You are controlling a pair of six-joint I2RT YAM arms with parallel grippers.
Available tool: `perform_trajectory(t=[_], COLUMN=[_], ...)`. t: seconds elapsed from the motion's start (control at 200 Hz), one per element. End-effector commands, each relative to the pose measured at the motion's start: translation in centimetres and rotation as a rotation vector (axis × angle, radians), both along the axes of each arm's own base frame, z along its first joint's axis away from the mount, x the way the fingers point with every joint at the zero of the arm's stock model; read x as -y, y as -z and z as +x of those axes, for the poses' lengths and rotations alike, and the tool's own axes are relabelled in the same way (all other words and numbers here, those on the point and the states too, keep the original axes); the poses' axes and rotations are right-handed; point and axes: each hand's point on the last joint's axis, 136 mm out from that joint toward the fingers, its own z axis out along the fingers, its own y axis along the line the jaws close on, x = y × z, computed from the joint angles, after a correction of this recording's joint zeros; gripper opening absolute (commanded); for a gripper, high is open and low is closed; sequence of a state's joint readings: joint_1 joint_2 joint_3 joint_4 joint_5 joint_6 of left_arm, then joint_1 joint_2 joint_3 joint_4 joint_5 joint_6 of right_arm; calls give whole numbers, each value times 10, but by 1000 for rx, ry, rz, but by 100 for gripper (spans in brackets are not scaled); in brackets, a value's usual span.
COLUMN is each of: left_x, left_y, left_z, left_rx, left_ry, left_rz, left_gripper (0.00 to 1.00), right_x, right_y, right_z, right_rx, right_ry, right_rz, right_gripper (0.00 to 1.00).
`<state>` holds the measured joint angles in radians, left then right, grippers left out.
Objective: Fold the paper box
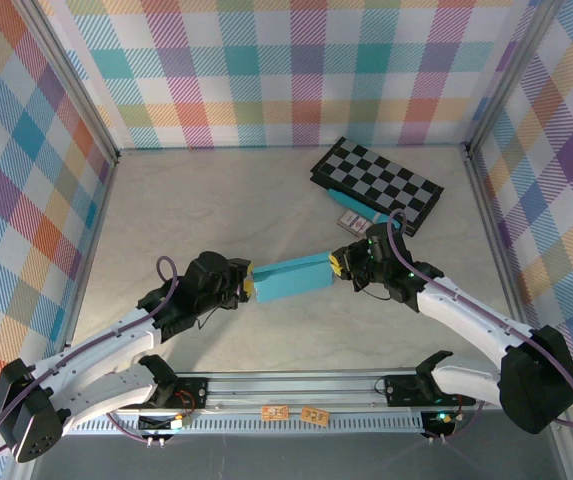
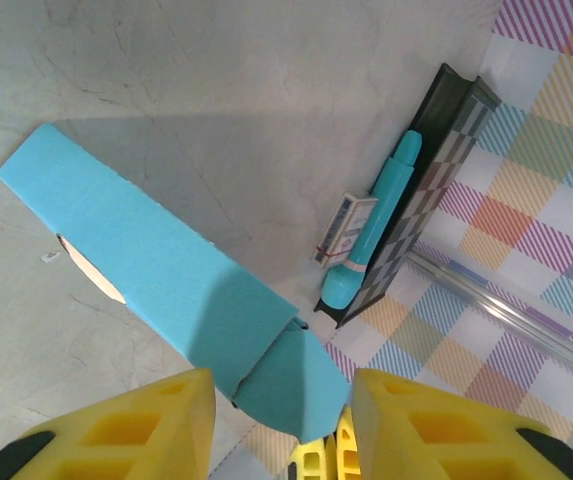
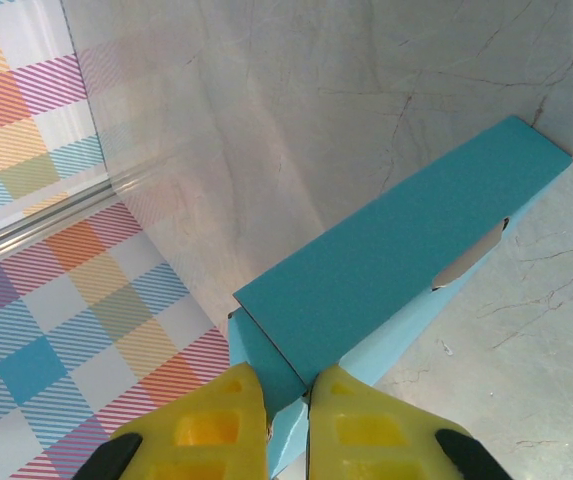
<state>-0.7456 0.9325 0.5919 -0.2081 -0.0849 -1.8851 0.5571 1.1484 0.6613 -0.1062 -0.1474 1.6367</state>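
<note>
— where's the flat teal-blue thin-cardboard paper box, and how will it handle?
— it spans between your arms over the pale marbled table. i'd judge it light, springy, easily creased: take it by end flaps and edges. your right gripper is pinched tight on one end panel; your left gripper straddles the other end flap, pressing or not i cannot tell.
— anything inside?
— a cut-out shows pale lining; contents hidden.

Left fingers spread apart; right fingers pinched nearly together.
</note>
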Motion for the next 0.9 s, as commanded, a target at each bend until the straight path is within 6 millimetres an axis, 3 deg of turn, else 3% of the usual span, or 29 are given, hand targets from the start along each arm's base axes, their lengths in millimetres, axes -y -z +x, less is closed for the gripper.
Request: perform_trajectory(t=[0.0,0.405,0.895], left_x=[8,13,5], left_y=[-5,11,36], left_z=[-1,-9,-23], left_rx=[-2,-32,-81], left_ry=[22,45,52], left_rz=[-24,-7,30], left_gripper=[39,30,20], right_x=[27,28,28], right_y=[58,59,60], right_z=[-32,-32,-33], right_rx=[-208,-213,-215], right_ry=[23,27,25], right_rz=[-164,-163,-165], right_gripper=[13,12,12])
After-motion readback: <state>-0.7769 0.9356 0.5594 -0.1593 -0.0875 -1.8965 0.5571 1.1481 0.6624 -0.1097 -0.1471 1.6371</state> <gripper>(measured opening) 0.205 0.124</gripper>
